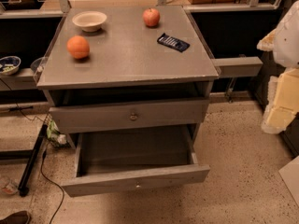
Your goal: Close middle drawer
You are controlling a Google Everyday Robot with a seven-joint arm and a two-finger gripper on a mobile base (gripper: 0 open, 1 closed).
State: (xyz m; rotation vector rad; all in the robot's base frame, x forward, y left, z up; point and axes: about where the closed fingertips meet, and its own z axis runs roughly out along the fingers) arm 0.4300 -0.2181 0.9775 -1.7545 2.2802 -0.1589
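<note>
Camera view | middle drawer (135, 180) pulled out | claw (282, 97), seemingly, far right, apart

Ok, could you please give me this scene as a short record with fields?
middle drawer: pulled far out, not yet closed
top drawer: slightly out
cabinet top: orange, apple, cream bowl, dark blue packet
gripper: at the right edge, apart from the middle drawer
</note>
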